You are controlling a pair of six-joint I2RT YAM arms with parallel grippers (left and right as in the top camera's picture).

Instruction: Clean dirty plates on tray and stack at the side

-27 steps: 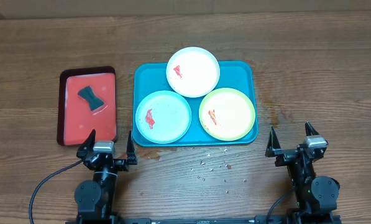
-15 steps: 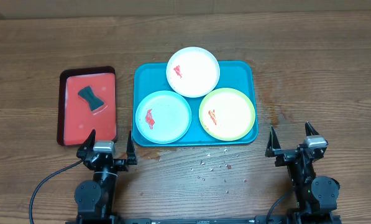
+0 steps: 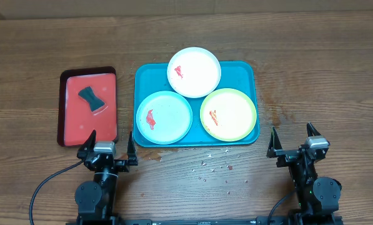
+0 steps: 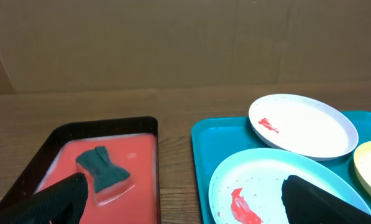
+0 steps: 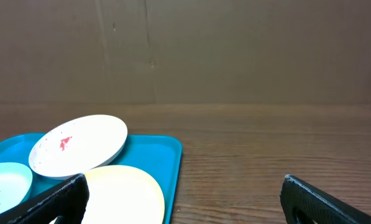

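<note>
While both arms sit at the near edge of the surface (image 3: 323, 69), each pincer stands spread wide and holds nothing. The left pincer (image 3: 110, 139) is just in front of the strip of wood between the red tray (image 3: 80, 125) and the teal tray (image 3: 242, 74), its right finger close to the teal tray's near left corner. The right pincer (image 3: 292, 132) is off to the right of that tray's near right corner, over bare wood and touching nothing.

All three plates lie on the teal tray. The white plate (image 3: 193, 72) is at the far middle, overhanging the far rim, with its near edge lapping over the other two. The blue plate (image 3: 164, 117) fills the near left and reaches the near rim. The green plate (image 3: 228, 114) is at the near right, just beside the blue one. Each plate carries a red smear (image 3: 151, 119) left of its centre.

On the red tray, to the left of the teal one, a dark sponge (image 3: 92, 99) with a pinched waist lies on the far half. Crumbs (image 3: 214, 167) are scattered on the wood just in front of the teal tray, between the two arms.
</note>
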